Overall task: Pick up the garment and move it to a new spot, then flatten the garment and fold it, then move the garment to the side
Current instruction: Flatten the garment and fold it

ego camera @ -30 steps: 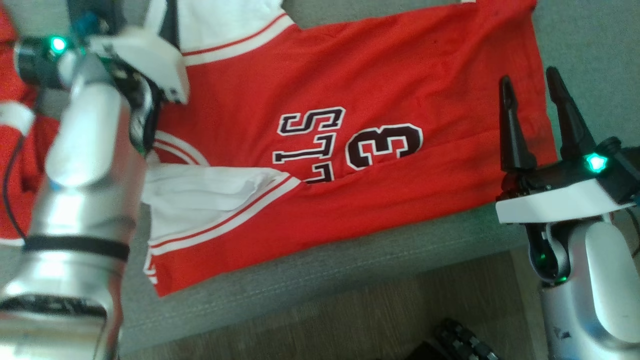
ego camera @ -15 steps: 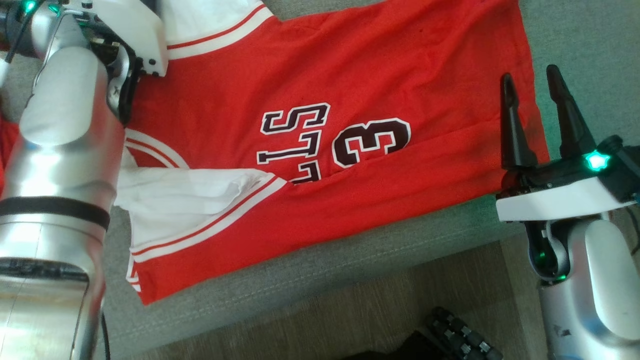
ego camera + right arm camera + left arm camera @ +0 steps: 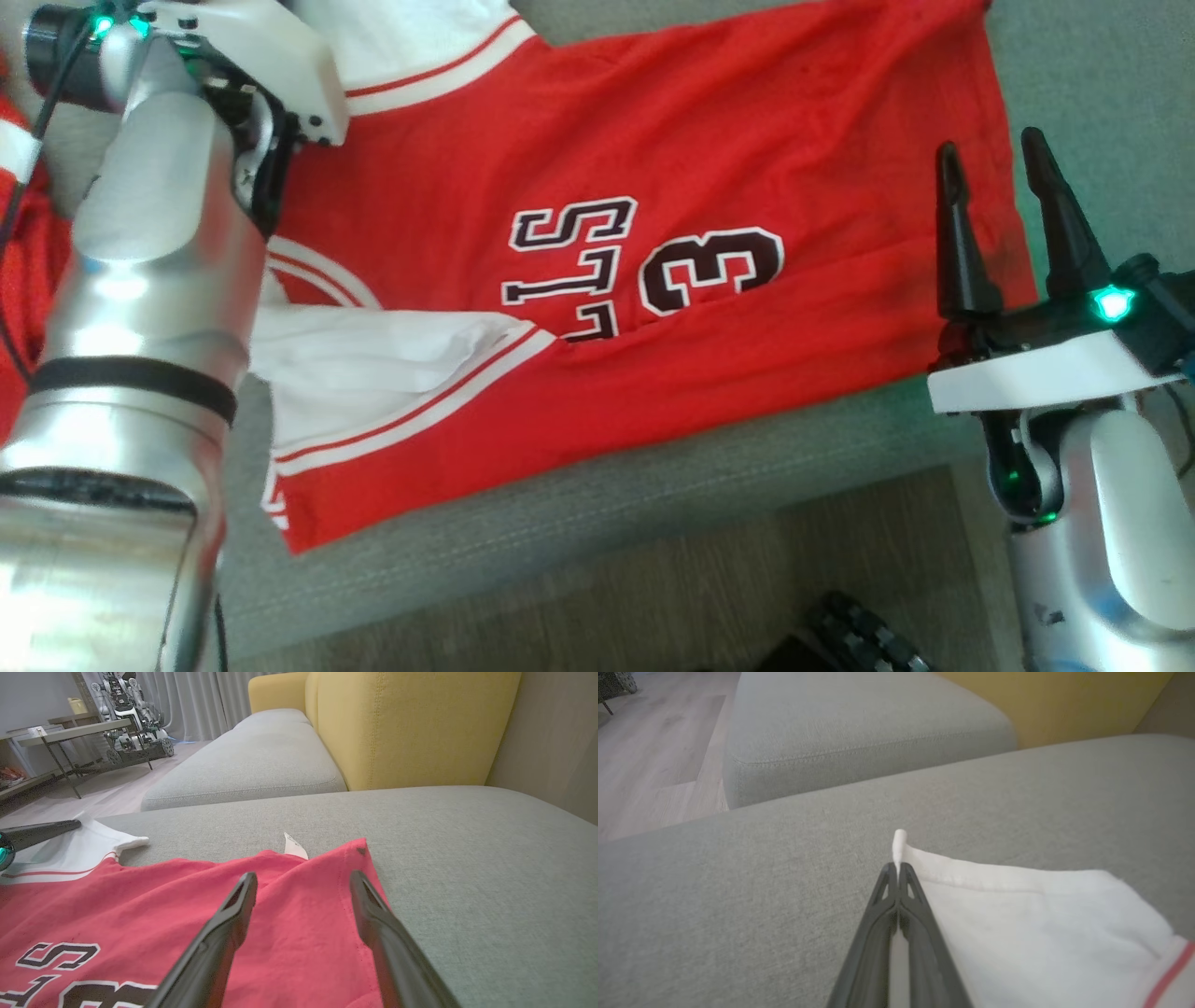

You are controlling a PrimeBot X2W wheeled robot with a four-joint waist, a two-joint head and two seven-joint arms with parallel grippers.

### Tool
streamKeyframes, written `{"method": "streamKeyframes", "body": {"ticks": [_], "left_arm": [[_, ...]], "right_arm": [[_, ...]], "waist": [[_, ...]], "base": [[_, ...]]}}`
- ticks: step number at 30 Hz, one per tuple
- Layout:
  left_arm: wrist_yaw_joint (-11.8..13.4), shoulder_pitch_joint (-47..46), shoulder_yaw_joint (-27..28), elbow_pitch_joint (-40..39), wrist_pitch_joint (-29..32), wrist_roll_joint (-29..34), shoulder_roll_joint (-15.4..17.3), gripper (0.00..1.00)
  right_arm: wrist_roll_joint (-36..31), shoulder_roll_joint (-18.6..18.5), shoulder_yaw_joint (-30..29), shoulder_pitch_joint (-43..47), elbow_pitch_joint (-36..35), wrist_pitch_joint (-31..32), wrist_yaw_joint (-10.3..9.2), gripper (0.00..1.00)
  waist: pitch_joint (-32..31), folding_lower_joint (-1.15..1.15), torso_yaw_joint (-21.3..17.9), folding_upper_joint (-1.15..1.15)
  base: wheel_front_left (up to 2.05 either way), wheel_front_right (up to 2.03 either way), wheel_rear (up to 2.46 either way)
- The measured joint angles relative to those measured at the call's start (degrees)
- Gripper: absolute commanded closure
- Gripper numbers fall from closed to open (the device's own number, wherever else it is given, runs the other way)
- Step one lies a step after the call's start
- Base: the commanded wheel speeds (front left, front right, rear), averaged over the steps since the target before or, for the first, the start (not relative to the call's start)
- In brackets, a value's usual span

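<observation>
A red jersey, the garment [image 3: 653, 140], lies spread on the grey sofa seat, with white sleeves and dark letters and a "3" on it. In the left wrist view my left gripper [image 3: 897, 868] is shut on the tip of one white sleeve [image 3: 1041, 933], and a bit of cloth pokes out past the fingertips. The left arm [image 3: 159, 280] reaches over the garment's left end. My right gripper [image 3: 991, 154] stands open at the garment's right hem, with the red cloth [image 3: 140, 914] under its fingers [image 3: 233, 914] and nothing between them.
The grey seat cushion [image 3: 653, 504] ends at a front edge, with wooden floor [image 3: 653, 607] below and a dark object [image 3: 859, 635] on it. A yellow backrest [image 3: 397, 728] rises behind. A second grey cushion [image 3: 859, 723], a side table and another robot [image 3: 126, 714] stand farther off.
My left arm has reached farther up over the white sleeve, and its gripper has closed on the sleeve tip. The head view has shifted slightly. The right gripper has stayed put.
</observation>
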Motion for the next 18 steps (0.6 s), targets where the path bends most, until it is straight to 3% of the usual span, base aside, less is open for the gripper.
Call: {"method": "streamKeyframes", "body": {"ticks": [5,13,18], "left_arm": [[-0.5,4.1,0.4,-6.6,-1.2,-1.3,-1.9,1.0],[0.1,16.5,1.0,-23.7,-1.2,-2.7,-3.5,1.0],[0.8,23.8,-0.4,-31.4,-1.2,-2.7,-3.8,1.0]], "right_arm": [[-1.3,0.0,-3.4,-0.4,0.7,2.0,0.0,0.0],[-2.0,-1.7,-3.0,-6.7,1.4,6.6,0.0,0.0],[-0.3,-4.7,-1.2,-11.4,7.5,10.9,0.0,0.0]], "waist": [[-2.5,0.0,2.7,0.0],[-6.0,0.0,7.8,0.0],[-7.7,0.0,11.2,0.0]], "base": [[0.0,0.0,0.0],[0.0,0.0,0.0],[0.0,0.0,0.0]]}}
